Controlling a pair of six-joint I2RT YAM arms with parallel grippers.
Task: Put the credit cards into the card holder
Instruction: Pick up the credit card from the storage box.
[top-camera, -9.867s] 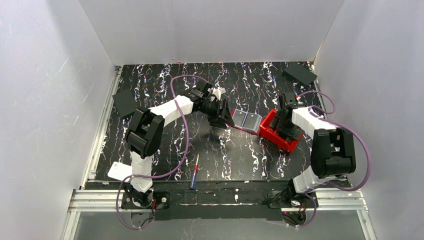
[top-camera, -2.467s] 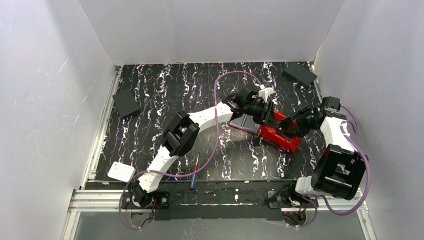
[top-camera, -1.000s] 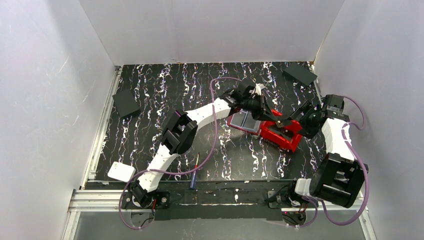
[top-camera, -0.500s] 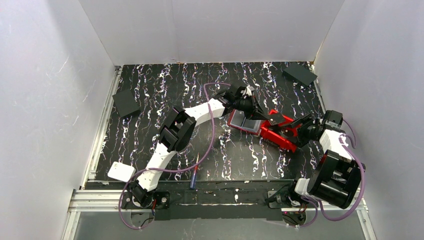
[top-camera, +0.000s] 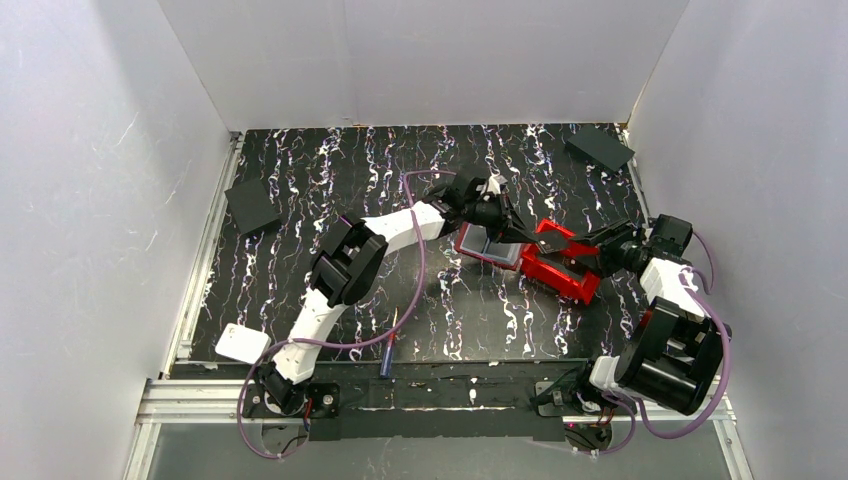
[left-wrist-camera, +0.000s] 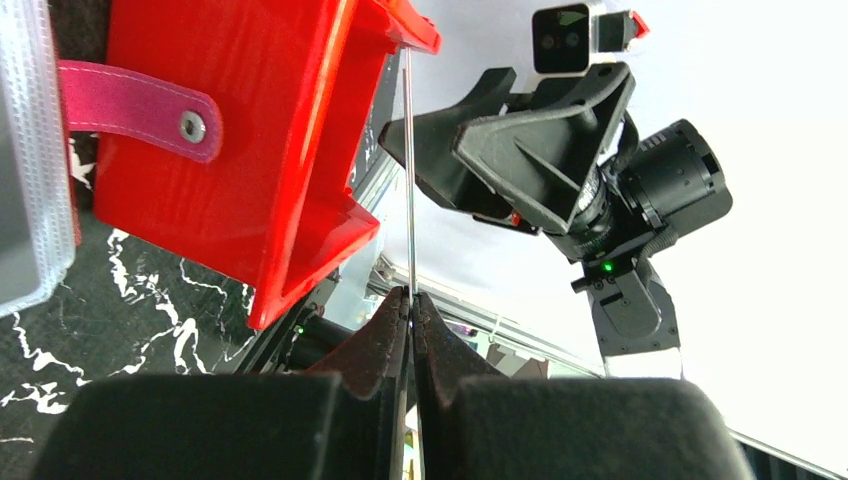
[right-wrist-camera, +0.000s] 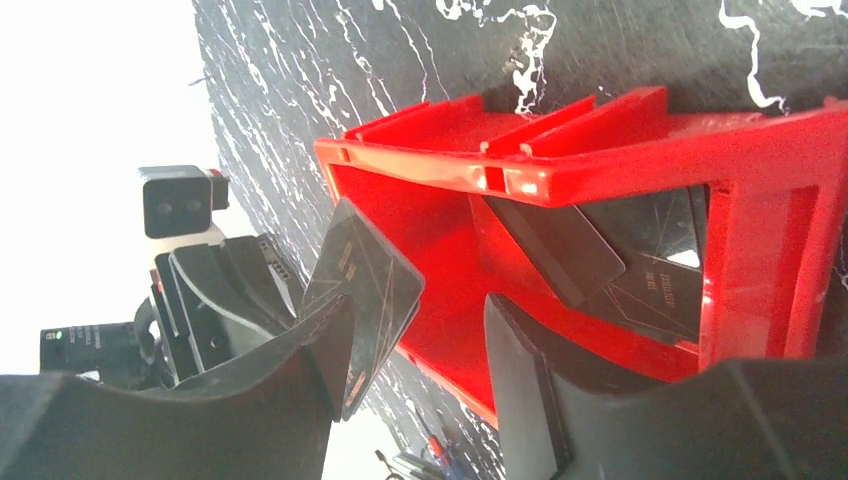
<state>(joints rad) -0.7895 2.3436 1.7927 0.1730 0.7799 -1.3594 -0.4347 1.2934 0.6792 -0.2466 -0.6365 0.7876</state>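
Note:
My left gripper (top-camera: 520, 232) (left-wrist-camera: 410, 295) is shut on a thin dark credit card (top-camera: 546, 240), seen edge-on (left-wrist-camera: 408, 180) in the left wrist view and held in the air over the red bin (top-camera: 560, 268). The card holder (top-camera: 486, 245) lies open on the table left of the bin, showing its clear pocket (left-wrist-camera: 30, 150) and pink snap strap (left-wrist-camera: 130, 105). My right gripper (top-camera: 600, 246) (right-wrist-camera: 418, 310) stands open at the bin's right side, the held card (right-wrist-camera: 365, 290) close by its left finger. Two more dark cards (right-wrist-camera: 640, 260) lie in the bin (right-wrist-camera: 600, 170).
Black flat squares lie at the left edge (top-camera: 250, 207) and far right corner (top-camera: 598, 148). A white block (top-camera: 240, 343) and a red-and-blue pen-like tool (top-camera: 389, 345) rest near the front edge. White walls close three sides.
The left arm has moved rightward to the bin with the card now pinched. The right gripper has risen at the bin's right side and its jaws have narrowed.

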